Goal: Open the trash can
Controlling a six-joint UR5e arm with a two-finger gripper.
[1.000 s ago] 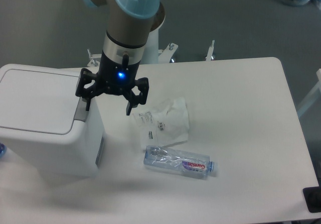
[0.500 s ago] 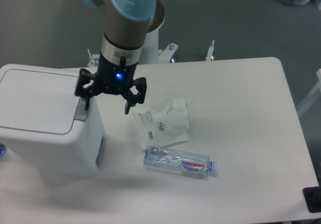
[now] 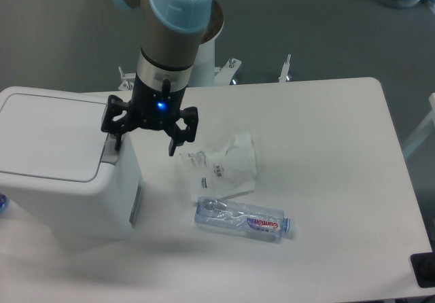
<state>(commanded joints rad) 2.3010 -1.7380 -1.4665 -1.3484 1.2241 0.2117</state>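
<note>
Hovering over the right edge of the trash can (image 3: pixel 64 167), the gripper (image 3: pixel 145 138) has its two dark fingers spread wide apart and holds nothing. One finger hangs right at the grey push tab (image 3: pixel 109 150) on the can's right side, while the other hangs clear of the can, above the table (image 3: pixel 326 181). Whether that first fingertip already touches the tab cannot be told from this view.

Judging by how things lie, the task is at its start: the lid (image 3: pixel 51 136) sits flat and closed on the can, and the arm is only lined up near the tab. What seems left is to press the tab or lift the lid's edge until the lid swings up.

The trash can is a large white boxy plastic bin with rounded corners, by far the biggest object in view. Its flat lid has a shallow raised border, and the grey rectangular tab sits at the lid's right edge. It stands at the left end of the table, its left side cut off by the frame.

To the right of the can lie a crumpled clear plastic bag (image 3: pixel 221 164) and, nearer the camera, a crushed clear plastic bottle (image 3: pixel 243 220) with a red and blue label.
</note>
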